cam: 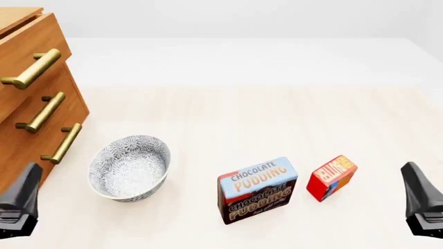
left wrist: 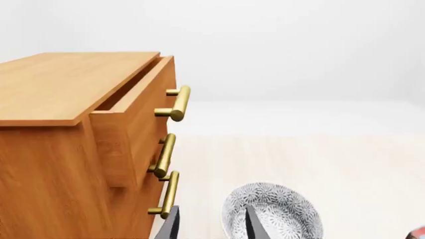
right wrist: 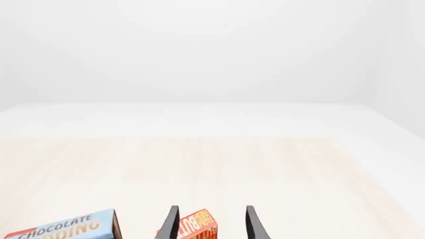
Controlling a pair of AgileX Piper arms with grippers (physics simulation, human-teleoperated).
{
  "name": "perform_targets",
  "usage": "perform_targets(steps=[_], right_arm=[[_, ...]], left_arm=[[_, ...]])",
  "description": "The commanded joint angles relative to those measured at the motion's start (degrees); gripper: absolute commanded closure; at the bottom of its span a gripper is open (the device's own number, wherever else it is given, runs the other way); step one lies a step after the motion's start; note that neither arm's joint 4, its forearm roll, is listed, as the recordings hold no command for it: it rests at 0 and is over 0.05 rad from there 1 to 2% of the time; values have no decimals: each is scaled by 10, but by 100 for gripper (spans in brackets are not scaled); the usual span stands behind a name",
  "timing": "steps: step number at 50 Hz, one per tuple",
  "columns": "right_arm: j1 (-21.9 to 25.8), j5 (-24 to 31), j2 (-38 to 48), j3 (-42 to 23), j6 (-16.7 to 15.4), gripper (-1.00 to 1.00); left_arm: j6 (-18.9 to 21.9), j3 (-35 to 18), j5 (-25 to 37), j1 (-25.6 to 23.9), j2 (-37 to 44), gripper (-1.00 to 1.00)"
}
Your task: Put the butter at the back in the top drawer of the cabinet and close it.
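Note:
The butter (cam: 332,177), a small red box, stands on the table at the front right, next to the larger pudding box (cam: 258,189). In the right wrist view the butter (right wrist: 198,227) shows ahead, between the spread fingers. My right gripper (cam: 420,199) hangs open to the right of it, apart from it. The cabinet (cam: 41,119) stands at the far left, and its top drawer (left wrist: 136,117) is pulled out a little, brass handle (left wrist: 176,103) forward. My left gripper (left wrist: 211,226) is open and holds nothing, low in front of the cabinet.
A patterned grey bowl (cam: 129,167) sits between the cabinet and the pudding box, just ahead of the left gripper. Two lower drawers (cam: 52,137) are shut. Bare light wood table stretches behind the boxes to the white far edge.

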Motion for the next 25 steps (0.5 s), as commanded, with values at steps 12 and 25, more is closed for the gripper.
perform_targets(steps=[12,25], right_arm=[[0,0,0,0,0,-100],[0,0,0,0,0,-100]], left_arm=[[25,0,-19,-2,29,-100],[61,-25,-38,-14,62,-100]])
